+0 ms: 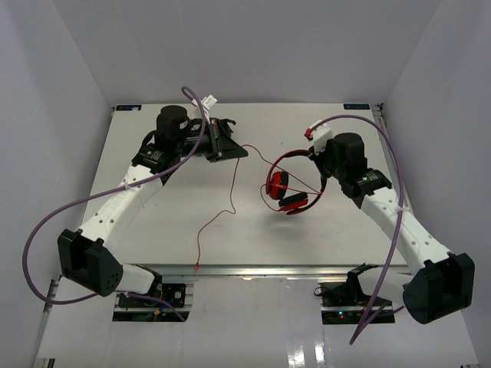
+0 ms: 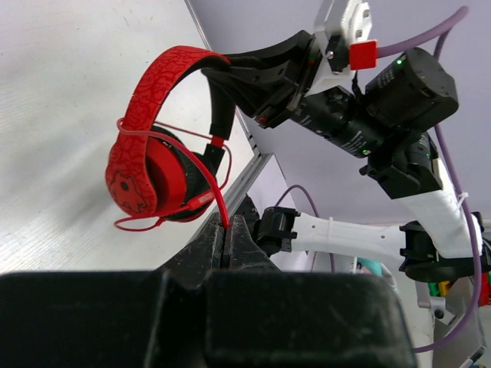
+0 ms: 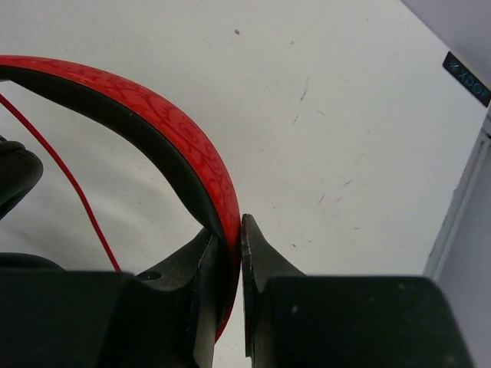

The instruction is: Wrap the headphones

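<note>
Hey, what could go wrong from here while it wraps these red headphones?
The right gripper pinches just a narrow part of the headband, so the hanging headphones might swivel or slip. The thin cable could pull out of the left gripper under tension. Its loose tail lies toward the table's near edge and may snag.
</note>
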